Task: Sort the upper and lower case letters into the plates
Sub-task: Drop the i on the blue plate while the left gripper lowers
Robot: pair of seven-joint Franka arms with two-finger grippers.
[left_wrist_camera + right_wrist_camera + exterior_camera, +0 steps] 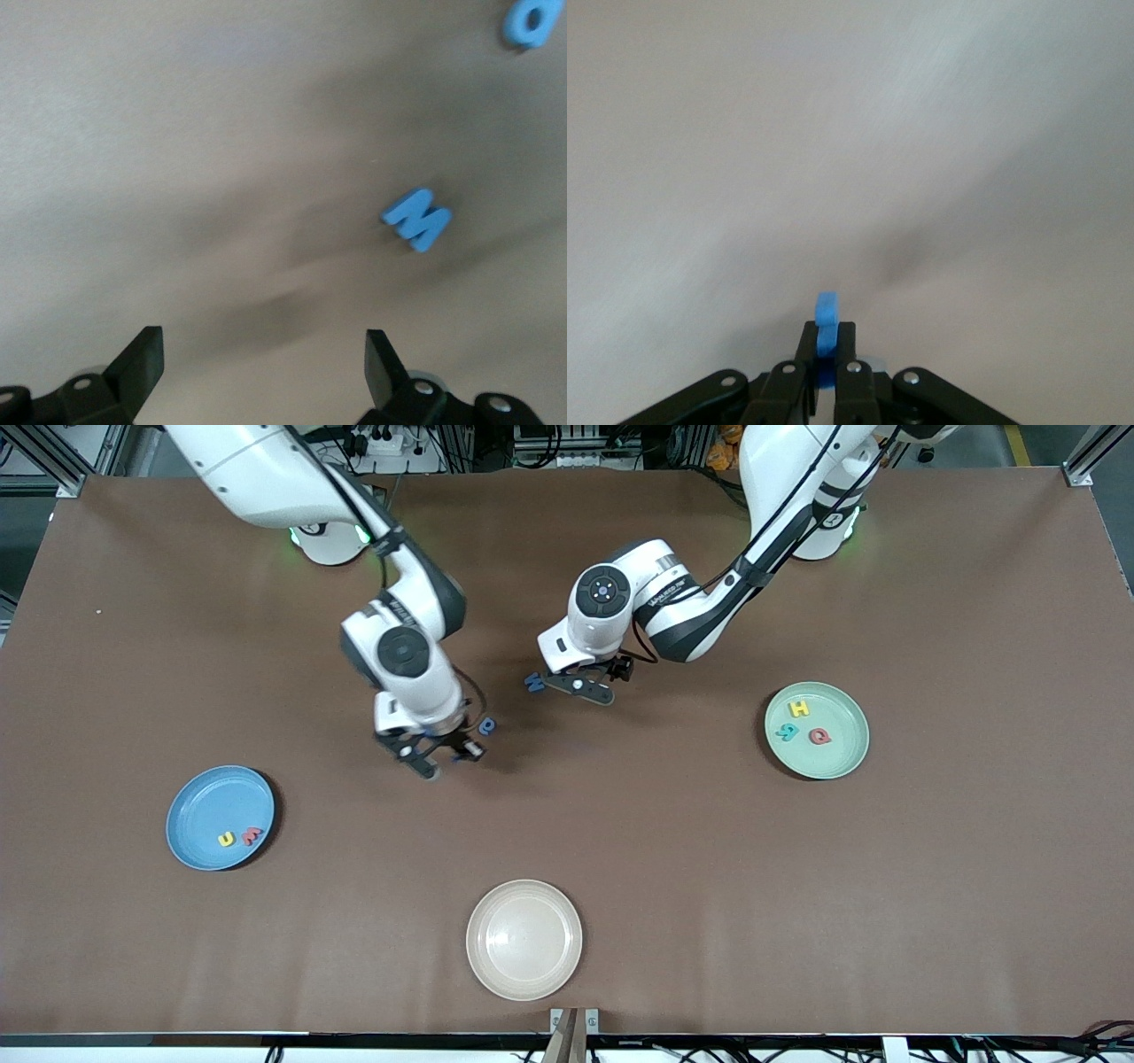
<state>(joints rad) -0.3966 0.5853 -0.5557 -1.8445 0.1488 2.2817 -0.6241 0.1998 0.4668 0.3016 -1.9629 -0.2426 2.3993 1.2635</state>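
My right gripper (828,335) is shut on a small blue letter (826,317) and hangs over bare table (440,762). Another blue letter (486,726) lies on the table beside it. My left gripper (266,343) is open with nothing between its fingers, over the table (585,689) next to a blue W (417,220), which lies flat (533,683). The mint green plate (849,755) at the left arm's end holds a yellow H (800,708), a teal letter (787,732) and a red Q (820,736). The sky blue plate (202,802) at the right arm's end holds a yellow u (228,839) and a red letter (252,834).
A cream-white plate (524,939) with nothing in it sits near the table's front edge, nearer to the front camera than both grippers. The brown table (673,850) stretches wide between the plates.
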